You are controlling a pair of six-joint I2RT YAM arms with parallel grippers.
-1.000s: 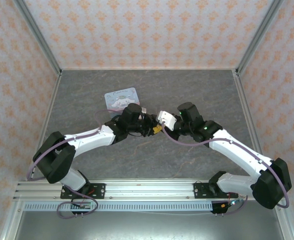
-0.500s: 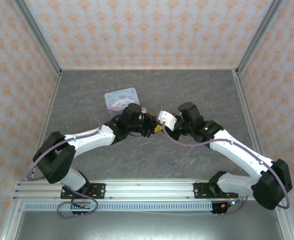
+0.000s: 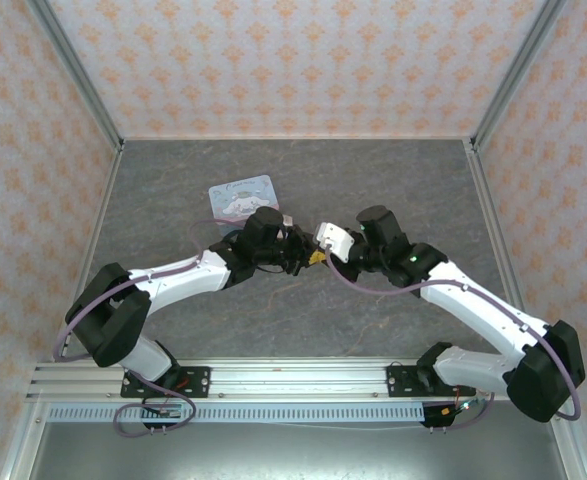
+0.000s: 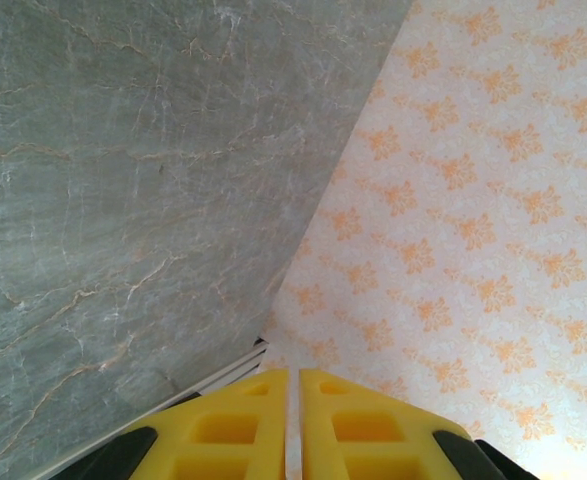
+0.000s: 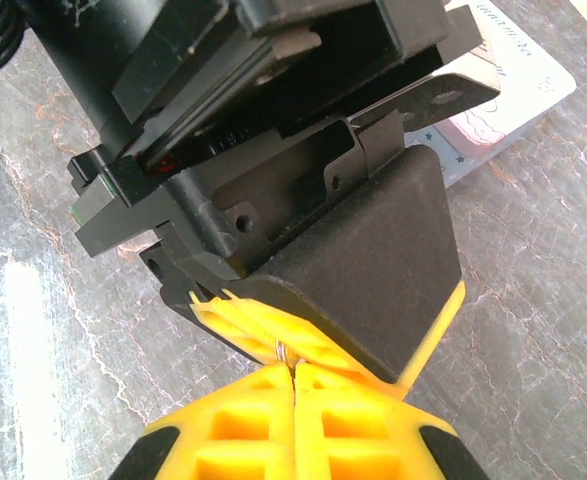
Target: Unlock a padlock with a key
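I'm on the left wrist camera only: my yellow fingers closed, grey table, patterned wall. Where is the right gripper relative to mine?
Observer: In the top view, the right gripper meets the left gripper tip to tip above the middle of the table.
Operator: Is anything between the tips?
Observer: In the right wrist view, a thin metal bit sits where the right gripper's shut fingers touch yours. It is too small to tell whether it is the key or the padlock.
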